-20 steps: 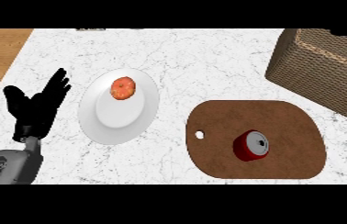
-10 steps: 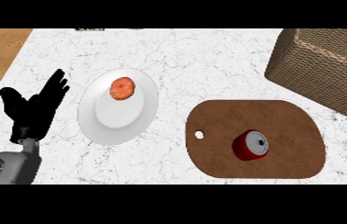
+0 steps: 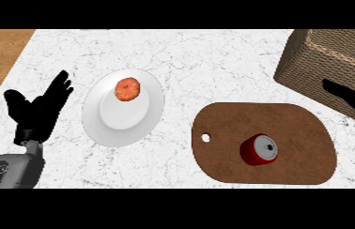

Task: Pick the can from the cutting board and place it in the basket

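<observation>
— What is counted on the counter?

— One can, one board, one basket, one plate and one small orange-red fruit are seen. One hand, the left hand, is shown at the left edge; only the fingertips of the right hand are in view, at the right edge.

— How is the hand held?

— It is held open, fingers straight and spread upward, and nothing is grasped by it. It is set just left of the plate.

— Where is the can found?

— It is found upright on the board, close to the board's middle and toward the near side. A red wall and a grey round top are shown.

— And the materials?

— The board is brown and oval, wood perhaps, with a small hole near its left end. The basket is woven and boxy, placed at the far right. The plate is white, round and smooth; the fruit lies on its far part. The counter is made of white veined marble.
</observation>
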